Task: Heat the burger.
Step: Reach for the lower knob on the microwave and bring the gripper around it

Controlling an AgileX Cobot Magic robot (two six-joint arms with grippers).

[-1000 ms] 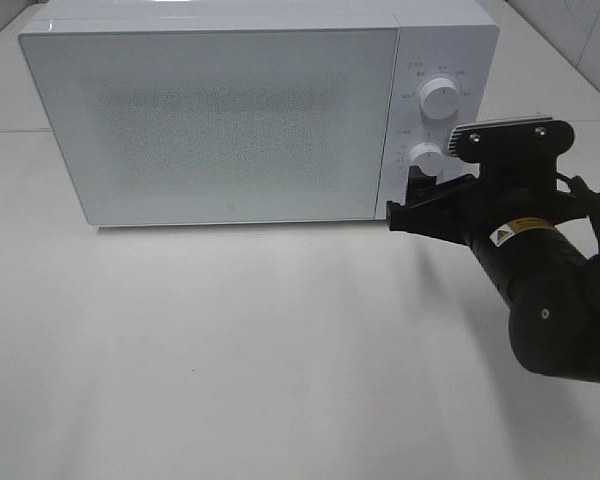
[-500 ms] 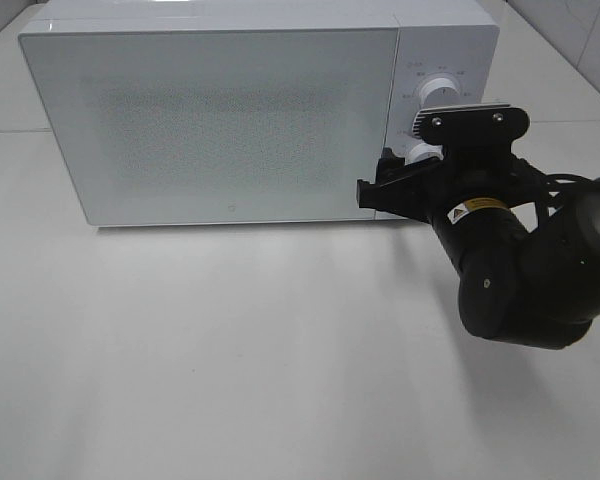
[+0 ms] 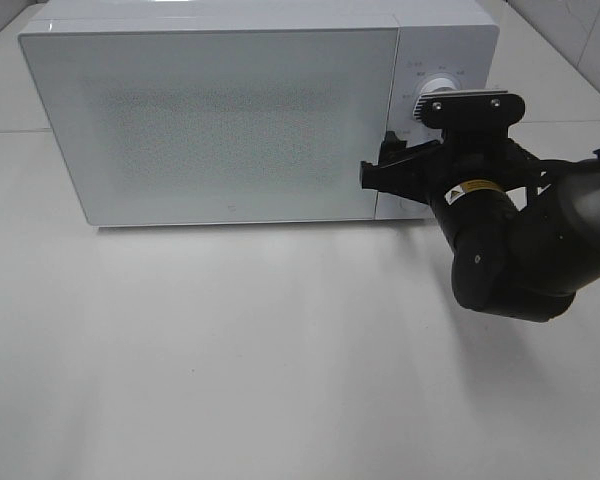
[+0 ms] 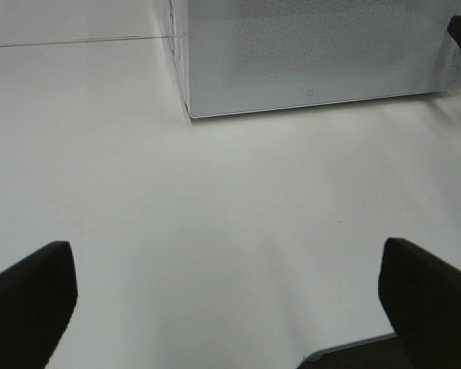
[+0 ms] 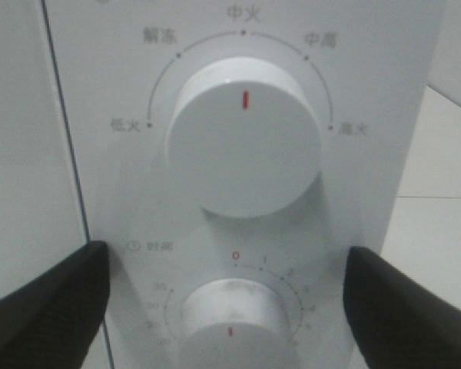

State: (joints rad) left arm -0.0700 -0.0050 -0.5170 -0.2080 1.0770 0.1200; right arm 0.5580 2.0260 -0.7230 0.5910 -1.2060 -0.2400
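- The right gripper (image 5: 227, 307) had its jaws apart, gripping nothing, with the tips close up to the microwave's (image 3: 220, 110) control panel.
- The lower knob (image 5: 230, 327) sat in the gap between the two fingers (image 5: 50, 304); whether either finger touched it could not be told.
- Its red mark pointed at the 0 on its dial.
- The upper knob (image 5: 244, 138) lay just beyond that gap, higher on the panel, clear of both fingers, its red mark at the middle setting.
- The door (image 3: 210, 115) was shut, just beside one right finger.
- The left gripper (image 4: 230, 307) had its jaws wide apart, with only bare table (image 4: 215, 231) between them.
- The microwave's lower front corner stood well ahead of those jaws.
- The burger showed in no view; its place could not be told.
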